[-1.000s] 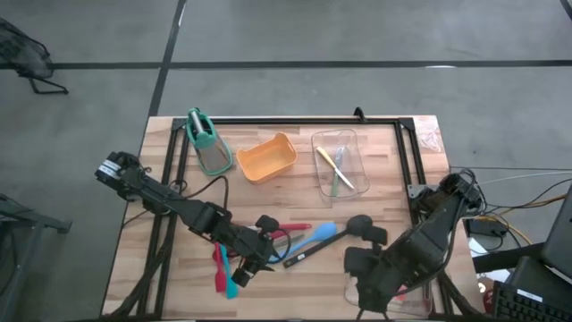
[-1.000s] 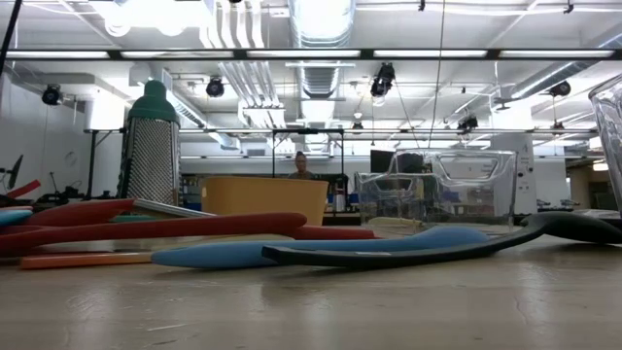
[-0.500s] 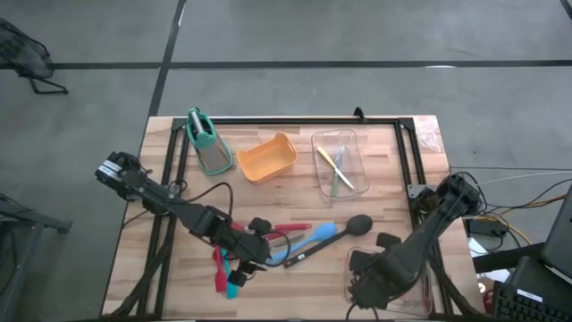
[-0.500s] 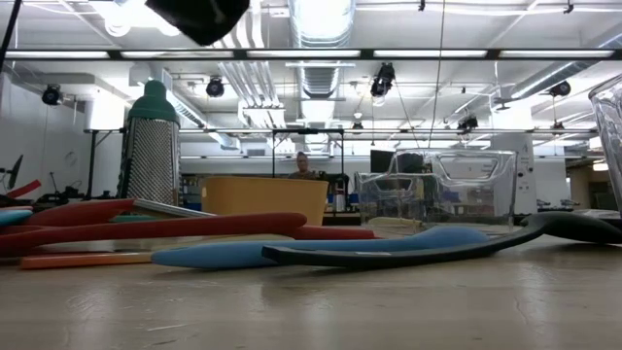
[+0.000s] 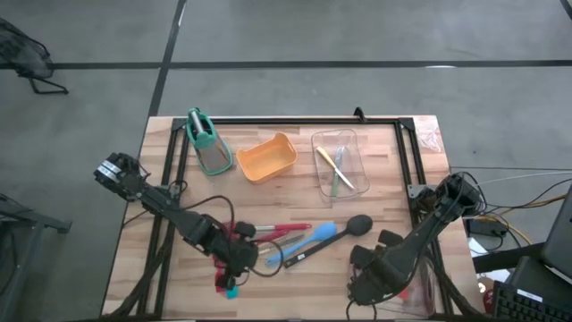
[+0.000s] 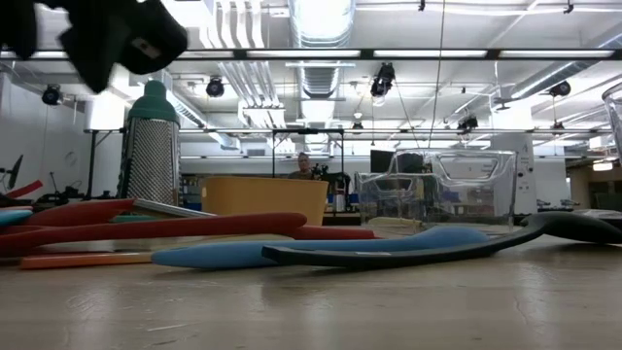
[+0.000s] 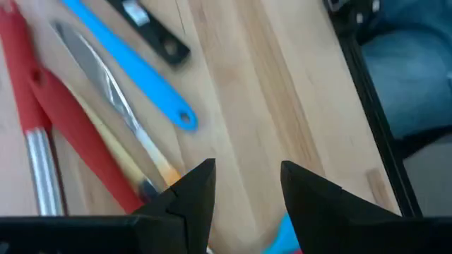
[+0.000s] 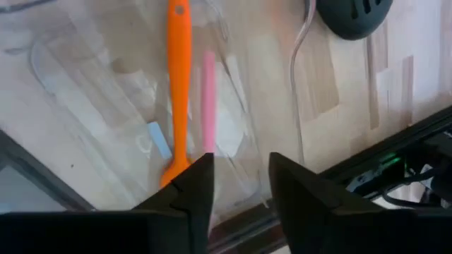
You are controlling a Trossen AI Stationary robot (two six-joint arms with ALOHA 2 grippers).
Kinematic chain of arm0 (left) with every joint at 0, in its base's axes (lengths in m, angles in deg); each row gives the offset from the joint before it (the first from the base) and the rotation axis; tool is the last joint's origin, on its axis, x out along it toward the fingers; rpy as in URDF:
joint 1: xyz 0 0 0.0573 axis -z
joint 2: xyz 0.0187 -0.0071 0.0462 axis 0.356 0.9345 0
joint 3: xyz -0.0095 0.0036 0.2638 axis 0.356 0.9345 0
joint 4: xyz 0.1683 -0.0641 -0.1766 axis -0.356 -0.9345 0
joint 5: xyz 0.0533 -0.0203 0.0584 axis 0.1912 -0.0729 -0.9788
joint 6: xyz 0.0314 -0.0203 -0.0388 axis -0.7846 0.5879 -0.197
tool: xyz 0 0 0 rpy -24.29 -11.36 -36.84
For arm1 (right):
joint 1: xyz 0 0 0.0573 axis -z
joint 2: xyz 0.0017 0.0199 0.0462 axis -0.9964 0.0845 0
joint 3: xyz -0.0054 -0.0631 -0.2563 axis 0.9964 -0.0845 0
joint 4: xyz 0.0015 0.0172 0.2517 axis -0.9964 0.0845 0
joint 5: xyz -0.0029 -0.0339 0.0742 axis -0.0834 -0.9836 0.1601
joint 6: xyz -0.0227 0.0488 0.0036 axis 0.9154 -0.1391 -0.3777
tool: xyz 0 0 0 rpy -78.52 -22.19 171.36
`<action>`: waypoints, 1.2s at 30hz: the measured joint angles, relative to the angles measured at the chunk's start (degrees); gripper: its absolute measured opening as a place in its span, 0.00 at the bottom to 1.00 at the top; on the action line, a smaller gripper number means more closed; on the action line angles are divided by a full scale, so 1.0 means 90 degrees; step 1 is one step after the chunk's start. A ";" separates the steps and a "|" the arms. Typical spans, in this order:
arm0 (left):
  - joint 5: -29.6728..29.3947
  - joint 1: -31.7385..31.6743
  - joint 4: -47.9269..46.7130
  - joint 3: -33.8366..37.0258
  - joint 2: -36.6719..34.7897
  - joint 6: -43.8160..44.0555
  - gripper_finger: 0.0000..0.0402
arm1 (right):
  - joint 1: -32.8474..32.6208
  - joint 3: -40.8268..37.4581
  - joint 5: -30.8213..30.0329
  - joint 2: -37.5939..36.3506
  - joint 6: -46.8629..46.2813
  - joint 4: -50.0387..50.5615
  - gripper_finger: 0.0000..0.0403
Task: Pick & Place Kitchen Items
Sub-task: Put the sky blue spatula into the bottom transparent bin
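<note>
Blue spatula (image 7: 127, 67) lies beyond parted left gripper (image 7: 244, 185).

High view: the left claw (image 5: 239, 259) covers the near ends of the red utensils (image 5: 284, 231). The right claw (image 5: 371, 284) hides most of the near clear tray (image 5: 427, 288). Left wrist view: the red handles (image 7: 42, 106) run off frame, blurred.

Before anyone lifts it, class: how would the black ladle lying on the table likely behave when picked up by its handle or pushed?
The black ladle looks rigid, so it should probably lift without drooping. Its round bowl sits at one end of a slim handle, so held near the other end it may tip bowl-down. Pushed on the handle, it would likely pivot rather than roll, nudging the blue spatula that touches it.
</note>
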 joint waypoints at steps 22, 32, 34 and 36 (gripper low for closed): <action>-0.1450 0.1344 -0.1026 0.0854 0.0007 0.0027 0.41 | -0.0002 0.0316 -0.0328 -0.0002 0.0111 0.0010 0.65; -0.1446 0.1353 -0.0434 0.1275 0.0007 -0.0427 0.41 | -0.0002 0.0316 -0.0287 -0.0005 0.0111 0.0005 0.69; -0.1445 0.1356 -0.0416 0.1301 0.0007 -0.0455 0.41 | -0.0002 0.0316 -0.0287 -0.0005 0.0111 0.0005 0.70; -0.1427 0.1370 -0.0410 0.1384 0.0007 -0.0429 0.41 | -0.0002 0.0316 -0.0285 -0.0005 0.0111 0.0005 0.71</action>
